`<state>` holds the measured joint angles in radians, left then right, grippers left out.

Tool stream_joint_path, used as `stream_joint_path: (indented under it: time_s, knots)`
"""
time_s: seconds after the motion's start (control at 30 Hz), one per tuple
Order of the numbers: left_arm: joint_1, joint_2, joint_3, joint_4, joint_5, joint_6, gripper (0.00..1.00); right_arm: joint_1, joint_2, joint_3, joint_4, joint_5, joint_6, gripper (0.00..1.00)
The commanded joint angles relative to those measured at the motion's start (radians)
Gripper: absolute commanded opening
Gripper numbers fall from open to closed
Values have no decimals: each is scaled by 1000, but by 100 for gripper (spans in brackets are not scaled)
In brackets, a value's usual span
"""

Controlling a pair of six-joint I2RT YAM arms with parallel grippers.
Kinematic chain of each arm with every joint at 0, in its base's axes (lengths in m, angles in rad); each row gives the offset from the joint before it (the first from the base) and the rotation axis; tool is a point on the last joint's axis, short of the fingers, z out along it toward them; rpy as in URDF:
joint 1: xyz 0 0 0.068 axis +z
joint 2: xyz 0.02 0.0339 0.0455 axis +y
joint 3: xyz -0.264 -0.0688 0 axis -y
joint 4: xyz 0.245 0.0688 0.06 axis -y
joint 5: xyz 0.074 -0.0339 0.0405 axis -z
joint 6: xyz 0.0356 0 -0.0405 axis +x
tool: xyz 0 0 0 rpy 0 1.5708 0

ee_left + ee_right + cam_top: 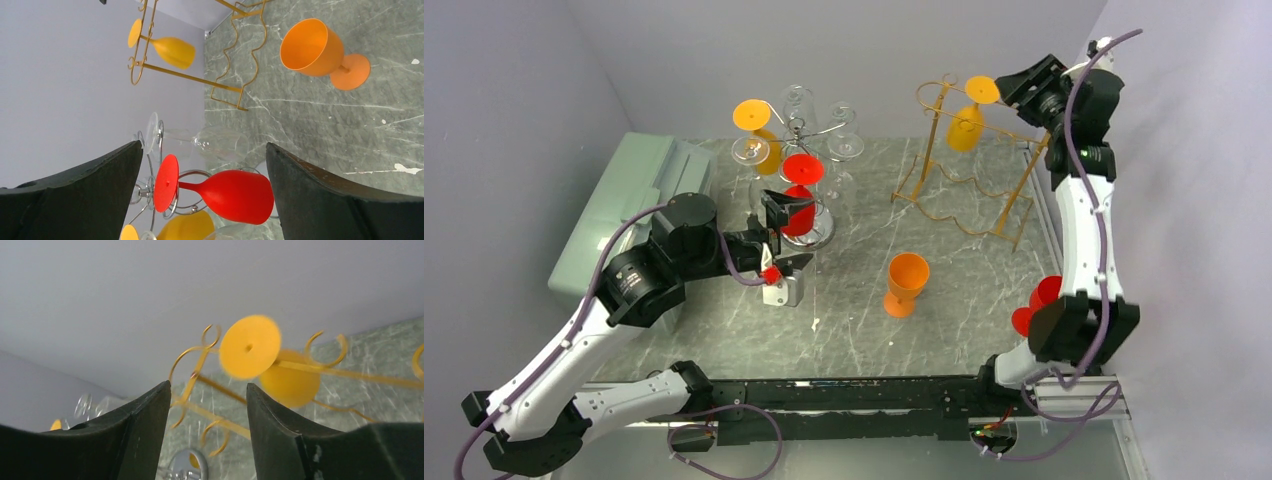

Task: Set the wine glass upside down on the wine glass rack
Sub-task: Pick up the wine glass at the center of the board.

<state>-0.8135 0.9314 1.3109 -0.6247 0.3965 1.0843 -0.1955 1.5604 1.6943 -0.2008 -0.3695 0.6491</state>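
Both open: left gripper [203,145], right gripper [206,385] | yellow glass [965,128] hangs on rack [1022,190], upper right | back your right gripper out straight.

**Around the edges of my feed**

From my seat, the worktop [944,340] reads as grey-green marbled stone with pale veins. I can pick out a small white fleck [815,324] on it near the front middle (the left wrist view also shows a larger white smear [407,169]). A pale green box [614,215] sits at the worktop's left edge, beside the left wall [494,130]. The back wall [854,50] and right wall [1199,180] are plain grey. A silver metal rail [1051,235] runs along the worktop's right edge.
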Motion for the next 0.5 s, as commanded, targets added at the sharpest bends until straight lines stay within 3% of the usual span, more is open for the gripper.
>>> stream_joint_path:
  time_s: [0.0, 0.13, 0.17, 0.23, 0.47]
  knots:
    - [-5, 10, 14, 65, 22, -100, 99, 139, -183, -30, -223, 262, -192, 60]
    - [-4, 53, 40, 71, 6, -221, 99, 190, -322, -116, -444, 484, -202, 64]
    - [-3, 61, 37, 83, 3, -250, 100, 189, -360, -146, -489, 514, -199, 69]
    - [-3, 72, 29, 104, 5, -292, 99, 189, -426, -187, -585, 581, -195, 97]
    - [-4, 118, 54, 113, 6, -369, 99, 170, -574, -292, -856, 598, -129, 100]
